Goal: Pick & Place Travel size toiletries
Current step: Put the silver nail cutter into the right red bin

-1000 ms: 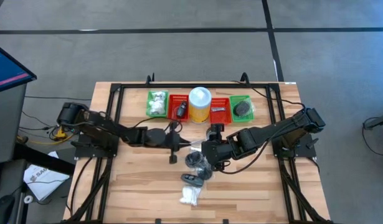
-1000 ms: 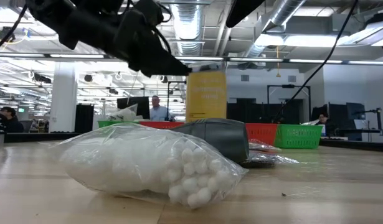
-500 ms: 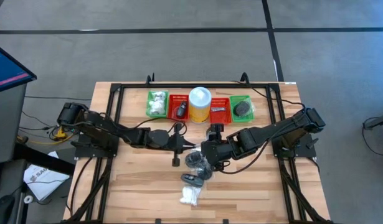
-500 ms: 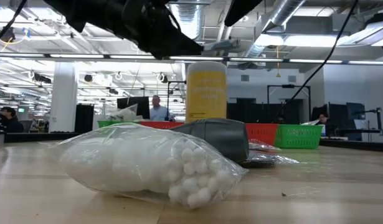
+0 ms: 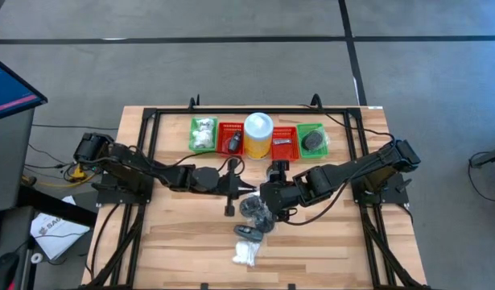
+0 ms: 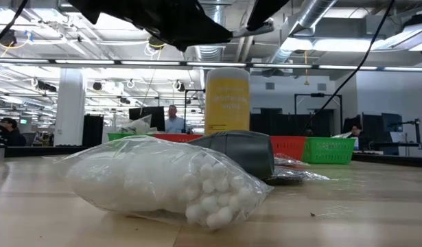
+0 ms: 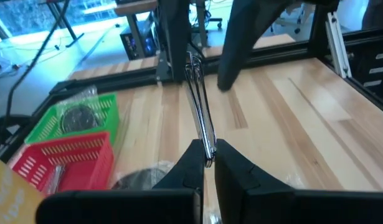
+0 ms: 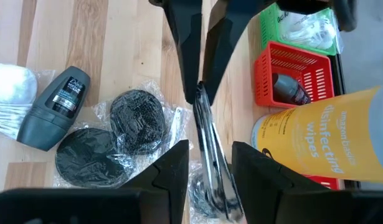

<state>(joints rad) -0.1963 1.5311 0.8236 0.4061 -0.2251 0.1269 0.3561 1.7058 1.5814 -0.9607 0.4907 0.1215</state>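
My left gripper (image 5: 241, 188) (image 7: 205, 149) is shut on silvery tweezers (image 7: 200, 106) above the table's middle. My right gripper (image 5: 265, 193) (image 8: 210, 152) faces it, open, with one finger on either side of the tweezers (image 8: 210, 143); I cannot tell whether it touches them. Below them, two dark discs in clear wrappers (image 8: 138, 118) lie flat on the wood. A dark grey deodorant (image 8: 54, 109) lies on its side. A clear bag of white cotton balls (image 5: 245, 254) (image 6: 162, 182) lies nearer the front edge. My left gripper pinches one end of the tweezers (image 7: 208, 154) between its two fingertips. The fingers come level from the table's left and lie along the tweezers. The tweezers stick straight out toward my right gripper, lifted clear of the table.
Along the far edge stand a green basket with white bundles (image 5: 203, 134), a red basket (image 5: 231, 141), a yellow canister with a white lid (image 5: 257, 134), a second red basket (image 5: 285, 142) and a green basket with a dark disc (image 5: 313, 140). People sit in the room behind.
My left gripper has carried the tweezers toward the table's right edge, up to my right gripper, and the tweezers' free end now lies between the right fingers. My right gripper has kept still.
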